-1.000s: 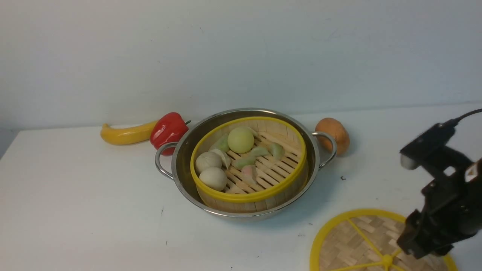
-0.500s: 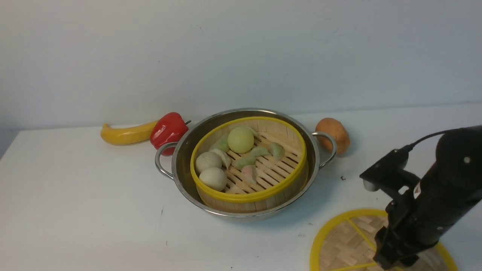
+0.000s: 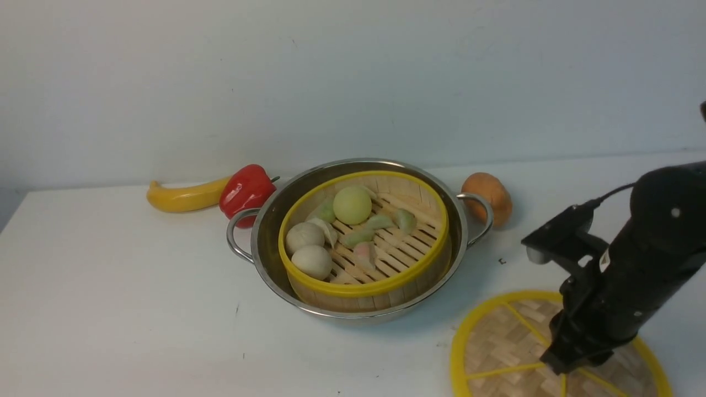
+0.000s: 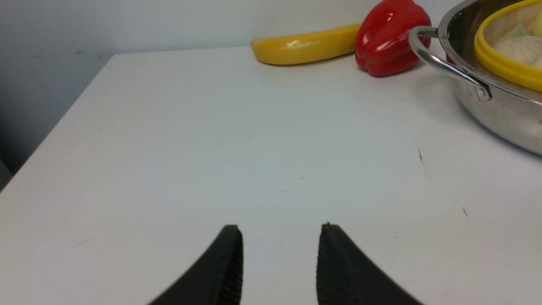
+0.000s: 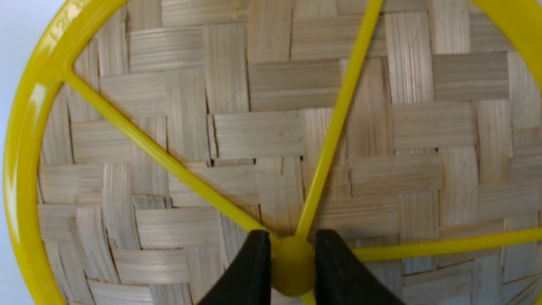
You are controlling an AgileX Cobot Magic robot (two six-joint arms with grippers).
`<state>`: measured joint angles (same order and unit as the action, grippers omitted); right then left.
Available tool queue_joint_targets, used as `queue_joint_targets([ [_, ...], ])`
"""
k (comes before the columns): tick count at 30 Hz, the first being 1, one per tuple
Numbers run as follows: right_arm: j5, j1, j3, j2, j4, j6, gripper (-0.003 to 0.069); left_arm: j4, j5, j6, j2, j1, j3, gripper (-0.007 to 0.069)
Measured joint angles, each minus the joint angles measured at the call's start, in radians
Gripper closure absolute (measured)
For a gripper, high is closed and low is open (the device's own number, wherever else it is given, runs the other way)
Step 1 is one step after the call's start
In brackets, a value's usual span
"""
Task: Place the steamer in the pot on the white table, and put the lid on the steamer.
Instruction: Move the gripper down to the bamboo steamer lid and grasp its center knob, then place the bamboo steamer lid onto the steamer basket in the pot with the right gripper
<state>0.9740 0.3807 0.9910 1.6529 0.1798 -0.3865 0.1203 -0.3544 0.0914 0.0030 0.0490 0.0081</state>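
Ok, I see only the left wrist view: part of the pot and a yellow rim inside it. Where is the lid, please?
Observer: The lid is at the front right of the white table, right of the pot and nearer the robot.
Operator: Does anything hold it?
Observer: Yes, the right tool is shut on its centre knob.
Operator: And what lies behind that yellow rim?
Observer: The steamer sits in the pot, uncovered, with buns and small dumplings on its floor.

There were one pot, one steamer, one lid, one red pepper, one yellow banana, one orange potato, two white buns and one yellow-green ball. The small dumplings overlapped too much to count.
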Motion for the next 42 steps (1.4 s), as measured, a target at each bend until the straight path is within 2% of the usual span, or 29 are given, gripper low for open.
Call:
queue_joint_targets([
  [5, 0.208, 0.0, 0.188, -0.048, -0.082, 0.059, 0.0517, 0.0, 0.0, 0.0, 0.0, 0.0, 0.0, 0.0384],
  [8, 0.246, 0.0, 0.291, -0.05, -0.134, 0.101, 0.0517, 0.0, 0.0, 0.0, 0.0, 0.0, 0.0, 0.0384],
  [11, 0.248, 0.0, 0.363, -0.05, -0.122, 0.086, 0.0517, 0.0, 0.0, 0.0, 0.0, 0.0, 0.0, 0.0384],
  [18, 0.215, 0.002, 0.486, -0.03, 0.162, -0.128, 0.0517, 0.0, 0.0, 0.0, 0.0, 0.0, 0.0, 0.0384],
  [20, 0.186, 0.016, 0.53, 0.001, 0.195, -0.192, 0.0517, 0.0, 0.0, 0.0, 0.0, 0.0, 0.0, 0.0384],
  [24, 0.163, 0.059, 0.608, 0.086, 0.162, -0.242, 0.0517, 0.0, 0.0, 0.0, 0.0, 0.0, 0.0, 0.0384],
  [32, 0.185, 0.135, 0.824, 0.252, 0.066, -0.249, 0.0517, 0.0, 0.0, 0.0, 0.0, 0.0, 0.0, 0.0384],
  [42, 0.227, 0.177, 1.058, 0.413, 0.052, -0.257, 0.0517, 0.0, 0.0, 0.0, 0.0, 0.0, 0.0, 0.0384],
])
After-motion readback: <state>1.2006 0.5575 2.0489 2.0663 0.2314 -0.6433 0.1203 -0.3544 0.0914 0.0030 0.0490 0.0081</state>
